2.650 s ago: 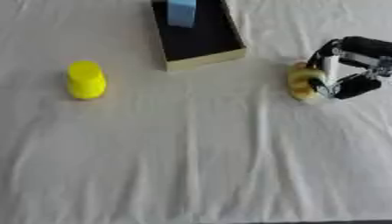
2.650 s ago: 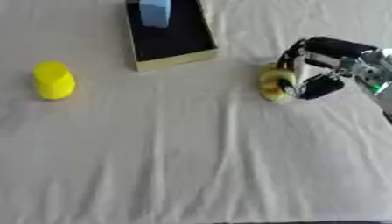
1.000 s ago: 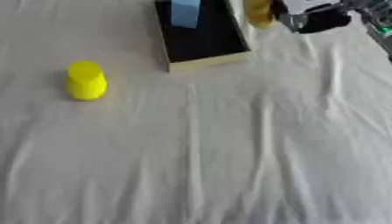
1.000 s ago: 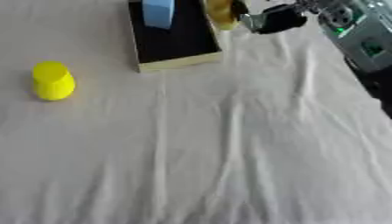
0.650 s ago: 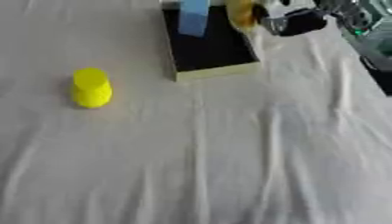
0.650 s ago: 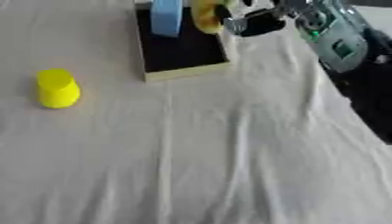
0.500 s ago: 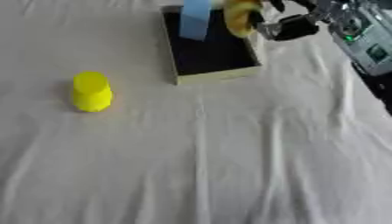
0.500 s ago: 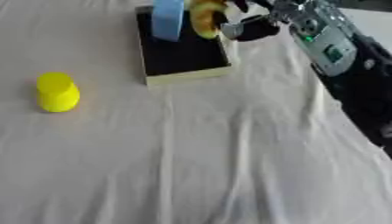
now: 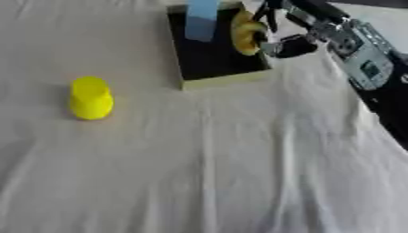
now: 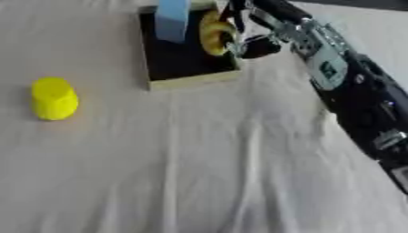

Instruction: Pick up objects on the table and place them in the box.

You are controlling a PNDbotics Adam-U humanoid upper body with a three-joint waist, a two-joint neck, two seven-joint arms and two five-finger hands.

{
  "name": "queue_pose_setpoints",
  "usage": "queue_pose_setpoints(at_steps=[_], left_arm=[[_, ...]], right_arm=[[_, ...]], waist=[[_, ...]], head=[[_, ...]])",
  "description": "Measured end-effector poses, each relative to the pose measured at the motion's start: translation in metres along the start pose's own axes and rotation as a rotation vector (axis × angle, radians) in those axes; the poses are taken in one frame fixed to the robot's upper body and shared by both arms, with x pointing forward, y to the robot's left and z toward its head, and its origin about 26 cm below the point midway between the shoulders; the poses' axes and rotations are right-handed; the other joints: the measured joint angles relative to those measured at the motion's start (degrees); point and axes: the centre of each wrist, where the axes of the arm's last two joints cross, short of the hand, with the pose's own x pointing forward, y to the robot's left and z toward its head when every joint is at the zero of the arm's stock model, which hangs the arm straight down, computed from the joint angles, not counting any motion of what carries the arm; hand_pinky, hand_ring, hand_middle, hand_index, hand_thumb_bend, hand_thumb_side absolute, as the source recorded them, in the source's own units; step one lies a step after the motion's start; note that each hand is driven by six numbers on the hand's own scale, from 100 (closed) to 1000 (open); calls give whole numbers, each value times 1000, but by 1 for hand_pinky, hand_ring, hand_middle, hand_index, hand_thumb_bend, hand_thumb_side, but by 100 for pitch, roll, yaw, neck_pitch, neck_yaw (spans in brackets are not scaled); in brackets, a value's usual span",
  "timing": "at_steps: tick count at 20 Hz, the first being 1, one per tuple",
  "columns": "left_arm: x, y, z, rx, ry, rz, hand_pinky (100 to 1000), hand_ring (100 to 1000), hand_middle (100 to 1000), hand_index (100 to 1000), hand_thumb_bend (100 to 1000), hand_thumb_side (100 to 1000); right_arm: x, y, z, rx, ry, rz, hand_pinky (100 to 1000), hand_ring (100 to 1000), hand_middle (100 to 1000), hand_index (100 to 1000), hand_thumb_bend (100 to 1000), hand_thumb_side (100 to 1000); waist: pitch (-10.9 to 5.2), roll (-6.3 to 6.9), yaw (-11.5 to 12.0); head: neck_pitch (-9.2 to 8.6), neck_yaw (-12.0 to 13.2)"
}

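A shallow box [image 9: 227, 79] with a black inside and pale yellow rim lies at the top centre of the white cloth. A light blue block [image 9: 201, 19] stands in its far part. My right hand [image 9: 275, 38] reaches in from the right and hangs over the box's right side, fingers curled round a yellowish rounded object [image 9: 246, 36]. A bright yellow cup-shaped object [image 9: 90, 97] stands upright on the cloth at the left, well apart from the box. My left hand shows in neither view.
My right arm [image 10: 350, 86], black with silver plates, runs along the right side from the lower right up to the box. The creased white cloth [image 9: 207, 173] covers the whole table.
My right hand lifted the yellowish object from the cloth at the right and carried it up and left over the box. The camera has shifted too.
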Motion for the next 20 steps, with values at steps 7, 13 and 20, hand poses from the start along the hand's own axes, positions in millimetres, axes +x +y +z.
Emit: queue_pose_setpoints(at_steps=[7, 13, 20], left_arm=[[0, -1, 0, -6, 2, 4, 770, 755, 729, 900, 100, 382], [-1, 0, 4, -13, 17, -2, 771, 755, 730, 900, 100, 391], [-3, 5, 13, -19, 60, -24, 772, 756, 731, 898, 100, 375]], right_arm=[[-1, 2, 0, 77, -24, 33, 989, 966, 812, 945, 100, 250], [1, 0, 1, 60, -18, 51, 979, 953, 786, 932, 100, 171], [16, -26, 18, -36, -59, -14, 957, 919, 716, 914, 100, 180]], waist=[[13, -1, -16], [-43, 32, -176], [-413, 176, -536]], head=[[16, 4], [115, 42], [361, 203]])
